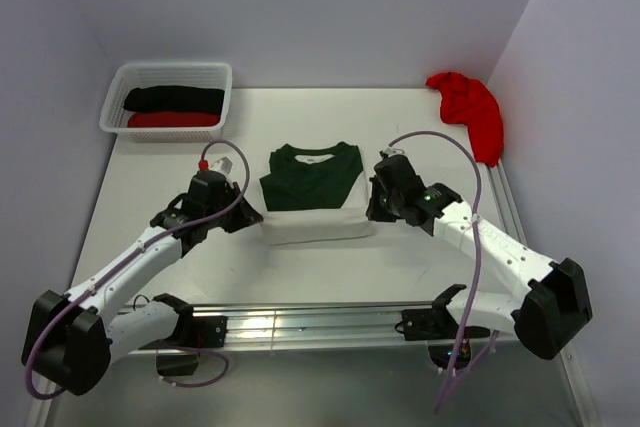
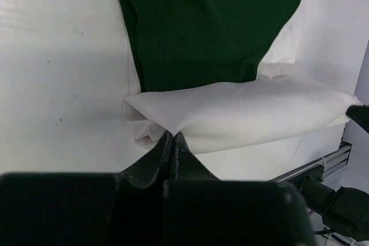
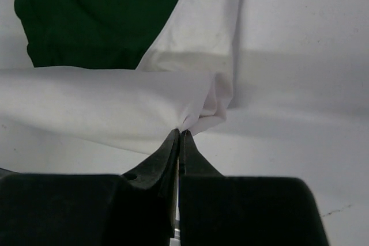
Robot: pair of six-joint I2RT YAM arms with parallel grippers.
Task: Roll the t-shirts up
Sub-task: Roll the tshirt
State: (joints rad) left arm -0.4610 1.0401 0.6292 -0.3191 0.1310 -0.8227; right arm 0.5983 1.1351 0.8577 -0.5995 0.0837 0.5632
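While the white-and-green t-shirt [image 1: 312, 185] is lying flat in the middle of the desk [image 1: 330, 269], collar pointing to the far side, both hands are gripping it at its near end. Its white lower part is sitting rolled up into a thick band [image 2: 248, 113] that is running across the shirt's width, and the dark green upper part is lying spread out beyond it.

The left hand [image 1: 243, 217] is resting at the left end of that band. Seen from the left wrist, its fingertips [image 2: 166, 145] are pressing tightly together on the white cloth at the band's near left corner, with no gap showing between them.

The right hand [image 1: 375, 209] is sitting at the opposite end. Seen from the right wrist, its fingertips [image 3: 171, 142] are closing just as tightly, and the white fabric is bunching into small creases where it is meeting them.

At the far left corner a white lattice basket [image 1: 172, 66] is standing, and it is holding a black t-shirt [image 1: 173, 98] with a red t-shirt [image 1: 172, 119] just in front of it, both lying as long bundles. Well apart from these, a crumpled red garment [image 1: 470, 107] is lying at the far right corner, draping against the wall there.
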